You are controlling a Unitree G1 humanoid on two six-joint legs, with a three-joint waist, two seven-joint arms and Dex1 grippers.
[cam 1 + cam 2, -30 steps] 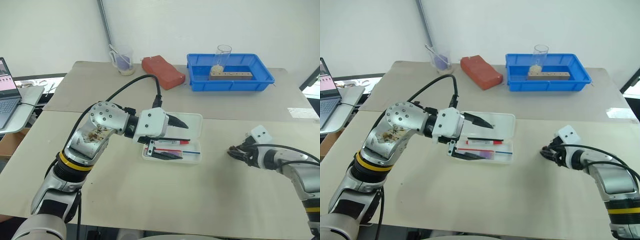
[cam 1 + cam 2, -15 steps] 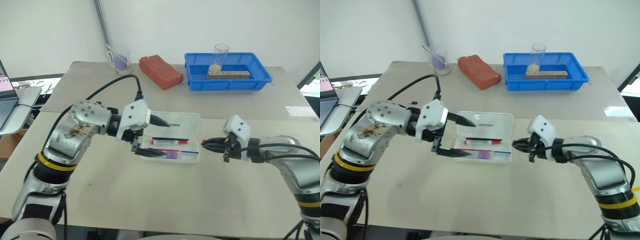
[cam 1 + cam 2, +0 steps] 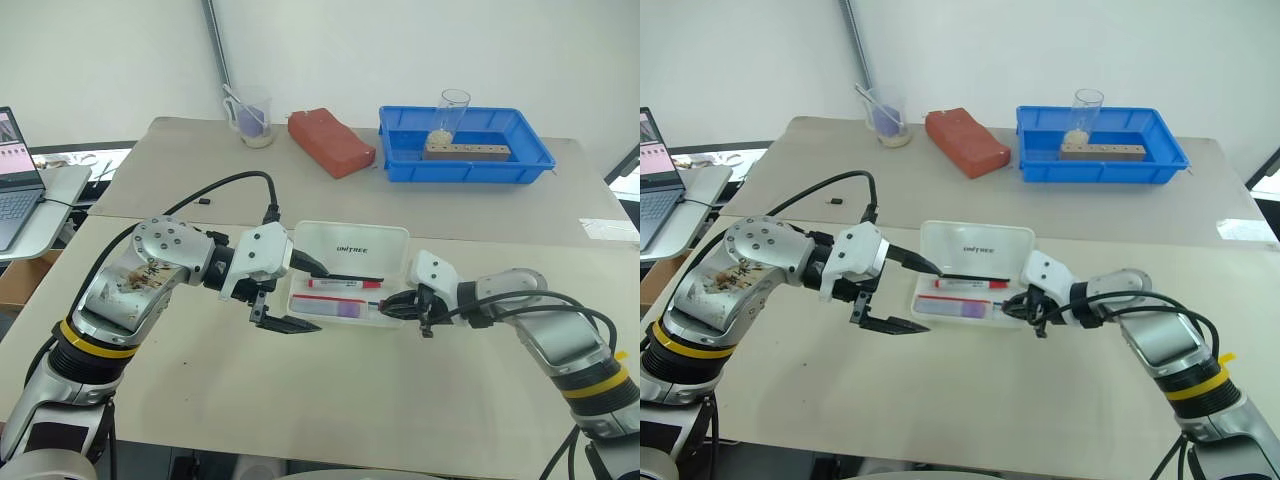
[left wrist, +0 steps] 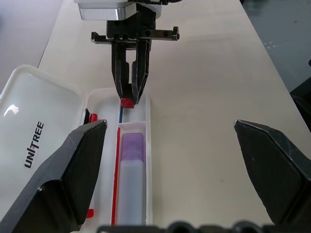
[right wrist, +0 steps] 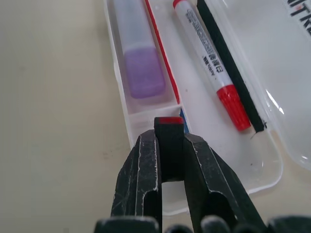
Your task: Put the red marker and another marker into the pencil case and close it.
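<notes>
Closing the pencil case (image 3: 356, 243): light, slippery lid, so push its far edge; right gripper (image 5: 169, 145) fingers closed on a small black thing, left gripper (image 3: 300, 297) fingers apart.

White case (image 3: 345, 241), purple marker (image 5: 138, 60)

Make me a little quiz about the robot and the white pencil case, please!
1. True or false: the lid of the pencil case is shut.
2. Which gripper has its fingers spread wide apart? A) the left gripper B) the right gripper C) both
3. Fill in the gap: the red marker lies in the case, and the chunky highlighter lying next to it is ____ in colour.

Key:
1. False. The lid stands open.
2. A. The right gripper's fingers are closed on a small black thing at the end of the case.
3. Purple.
</notes>
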